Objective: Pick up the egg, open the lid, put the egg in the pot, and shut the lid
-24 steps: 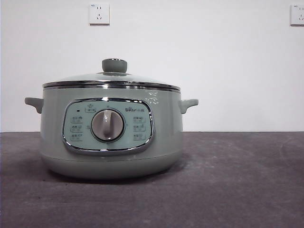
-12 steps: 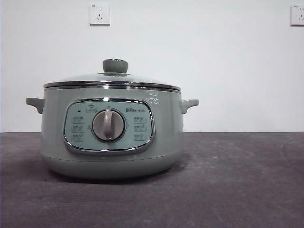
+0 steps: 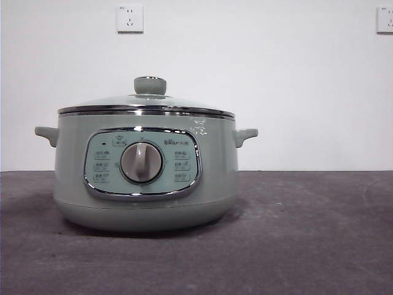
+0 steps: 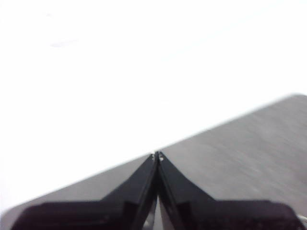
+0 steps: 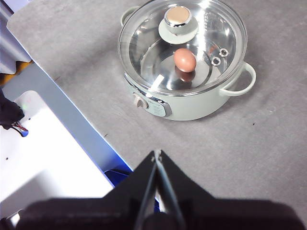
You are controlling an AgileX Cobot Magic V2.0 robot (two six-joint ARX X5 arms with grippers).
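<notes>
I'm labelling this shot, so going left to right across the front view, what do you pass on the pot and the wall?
Pot's left handle → wall socket → dial → right handle → second wall socket at the picture's right edge. The lid knob sits right above the dial, so I leave it out.

Lighting: bright, even, diffuse. Front view sharp; soft shadow on the table (image 3: 319, 246) beneath the pot (image 3: 145, 203). Left wrist view: background above the left gripper (image 4: 157, 155) blown out white, tabletop blurred. Right wrist view: glare on the lid (image 5: 144, 43).
</notes>
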